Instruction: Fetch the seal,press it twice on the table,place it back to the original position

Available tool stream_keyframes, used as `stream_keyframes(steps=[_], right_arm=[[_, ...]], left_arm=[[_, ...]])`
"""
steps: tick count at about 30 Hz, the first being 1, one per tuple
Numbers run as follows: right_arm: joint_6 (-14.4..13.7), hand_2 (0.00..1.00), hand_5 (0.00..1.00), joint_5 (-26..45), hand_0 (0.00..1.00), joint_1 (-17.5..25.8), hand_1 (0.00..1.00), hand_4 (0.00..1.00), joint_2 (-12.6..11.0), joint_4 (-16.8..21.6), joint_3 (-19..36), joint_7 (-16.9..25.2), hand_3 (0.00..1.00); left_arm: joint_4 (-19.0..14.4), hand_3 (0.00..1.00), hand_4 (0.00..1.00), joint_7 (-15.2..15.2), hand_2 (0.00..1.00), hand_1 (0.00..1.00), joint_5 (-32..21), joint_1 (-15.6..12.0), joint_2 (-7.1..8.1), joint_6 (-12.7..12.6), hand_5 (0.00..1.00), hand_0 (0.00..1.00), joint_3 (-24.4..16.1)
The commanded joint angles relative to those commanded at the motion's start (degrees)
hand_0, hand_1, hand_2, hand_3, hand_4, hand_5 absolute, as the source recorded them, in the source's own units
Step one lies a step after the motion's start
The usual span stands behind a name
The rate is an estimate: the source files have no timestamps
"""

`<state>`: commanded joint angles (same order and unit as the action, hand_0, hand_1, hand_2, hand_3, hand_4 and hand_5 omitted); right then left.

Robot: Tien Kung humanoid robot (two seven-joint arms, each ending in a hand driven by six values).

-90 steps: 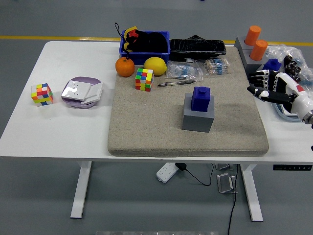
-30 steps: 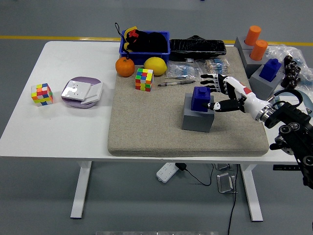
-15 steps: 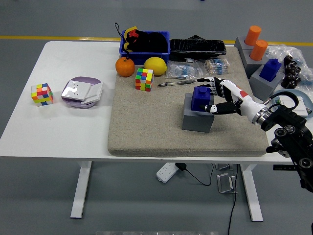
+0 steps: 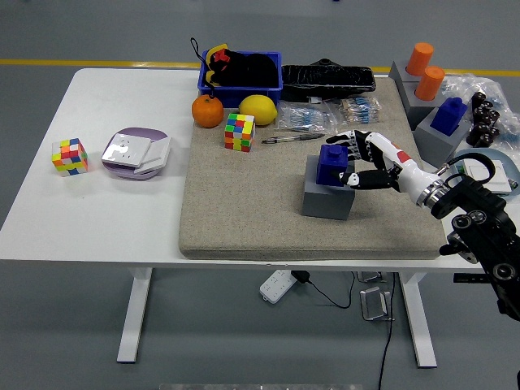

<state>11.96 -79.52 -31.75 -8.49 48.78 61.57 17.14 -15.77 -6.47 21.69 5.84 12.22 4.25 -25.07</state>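
On the mat at counter centre, blue seal is seated on grey block | right hand is cupped around it, fingers partly spread, grip unconfirmed | step: fetching | next: fingers closed, seal lifted straight up

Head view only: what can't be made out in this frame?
- Whether the right robot hand actually grips the blue seal: the fingers wrap its far side, and contact is hidden.
- Contents of the blue bin: dark items, too small to identify.
- The plastic bags: contents too small to tell.
- The left arm: outside the picture.
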Motion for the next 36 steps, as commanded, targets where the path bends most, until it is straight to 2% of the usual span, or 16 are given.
stream_keyframes(steps=[2,3,8,9,18,26,29,36], right_arm=[[-0.4,0.577,0.002,0.2,0.646,-0.1,0.551,0.725,0.1,-0.1,-0.3,0.2,0.698],[-1.0,0.489,0.002,0.3,0.573,-0.2,0.473,0.62,0.1,-0.2,-0.4,0.5,0.569],[-3.1,0.489,0.002,1.5,0.573,-0.5,0.473,0.62,0.1,-0.4,-0.5,1.5,0.569],[-3.2,0.453,0.002,1.7,0.534,-0.5,0.437,0.569,0.1,-0.4,-0.5,1.6,0.52],[-3.6,0.441,0.002,2.0,0.526,-0.3,0.428,0.567,-0.3,0.3,0.6,1.6,0.509],[-3.1,0.436,0.002,2.3,0.515,0.5,0.421,0.58,-2.1,4.2,4.0,1.3,0.501],[-3.2,0.434,0.002,1.8,0.514,0.8,0.418,0.588,-2.8,5.1,6.7,1.4,0.5],[-3.6,0.433,0.002,0.2,0.512,1.4,0.417,0.589,-4.0,2.2,12.2,1.5,0.499]], left_arm=[[0.0,0.841,0.79,0.0,0.79,0.817,-0.1,0.0,-0.02,0.0,0.395,0.814,0.0],[0.0,0.841,0.789,0.0,0.79,0.817,-0.1,0.0,-0.03,0.0,0.394,0.812,0.1],[0.0,0.841,0.789,0.0,0.79,0.817,-0.1,0.1,-0.03,0.0,0.394,0.812,0.1],[0.0,0.841,0.791,0.0,0.79,0.818,-0.1,0.1,-0.03,0.0,0.395,0.812,0.1],[0.0,0.841,0.79,0.0,0.79,0.818,-0.1,0.1,-0.03,0.0,0.394,0.812,-0.1],[0.1,0.841,0.791,0.0,0.79,0.818,-0.1,-0.1,-0.1,0.0,0.395,0.812,-0.3],[0.1,0.841,0.791,0.0,0.79,0.818,-0.1,-0.1,-0.11,0.0,0.395,0.812,-0.3],[0.1,0.841,0.792,0.0,0.79,0.818,-0.1,0.0,-0.2,0.0,0.395,0.813,-0.3]])
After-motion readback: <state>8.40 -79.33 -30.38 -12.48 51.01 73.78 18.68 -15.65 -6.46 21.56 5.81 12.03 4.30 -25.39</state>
